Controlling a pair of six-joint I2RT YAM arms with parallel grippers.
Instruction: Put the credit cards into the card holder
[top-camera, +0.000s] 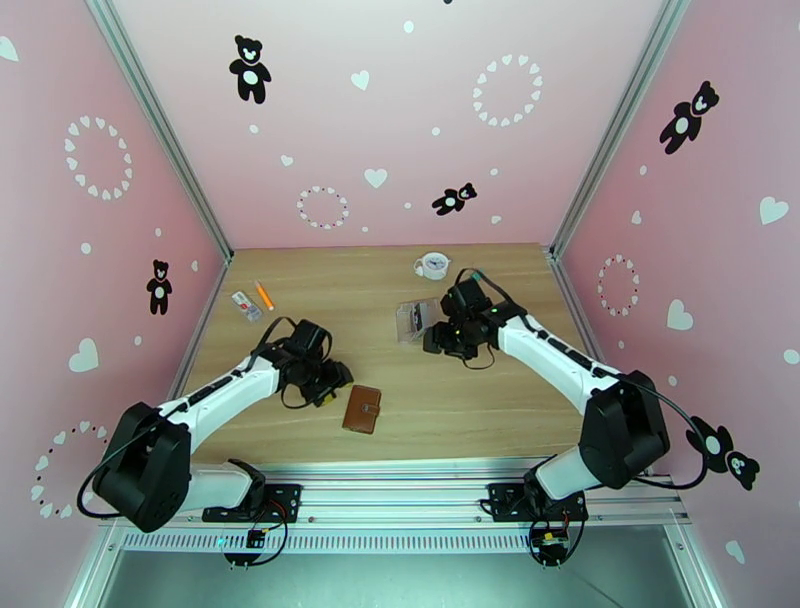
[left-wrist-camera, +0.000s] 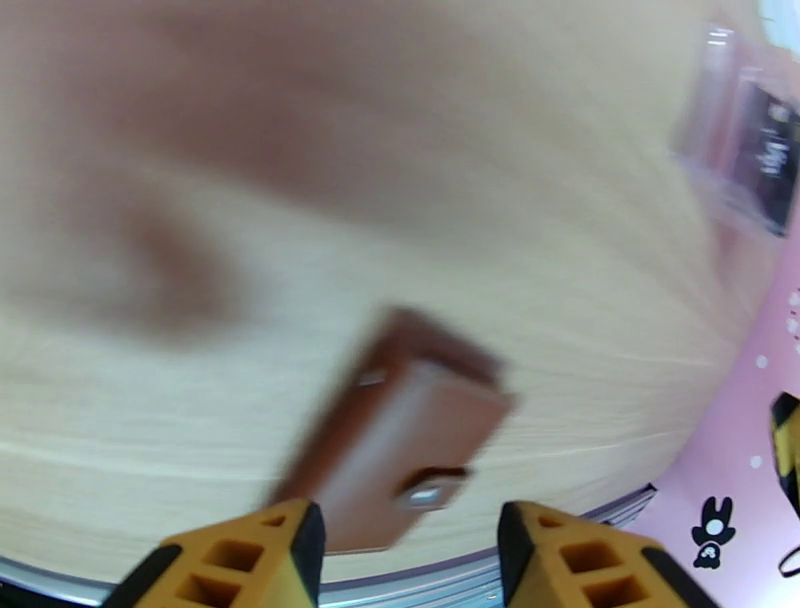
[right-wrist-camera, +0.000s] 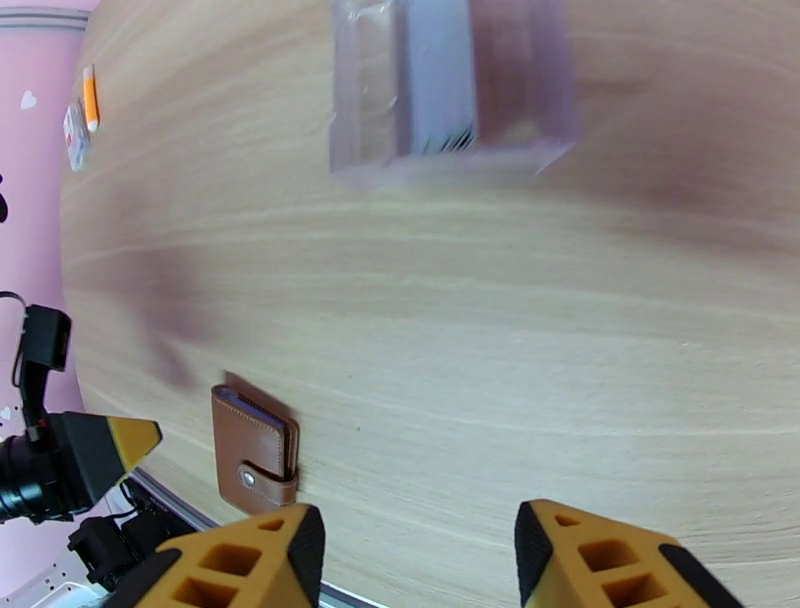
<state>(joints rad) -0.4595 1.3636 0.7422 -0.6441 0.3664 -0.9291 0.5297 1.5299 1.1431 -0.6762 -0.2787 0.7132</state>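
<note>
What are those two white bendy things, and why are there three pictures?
They are two robot arms bolted to the near edge of a wooden table. One picture is taken from above and behind them. The other two come from little cameras on the wrists, so you see each arm's own orange fingers at the bottom.

On the table lies a closed brown card holder, snapped shut. Farther back is a clear plastic box with cards inside, a small white round thing, and an orange pen beside a little packet.

The left gripper hangs just over the card holder with its fingers apart. The right gripper is near the box, fingers apart too. Neither one holds anything.
</note>
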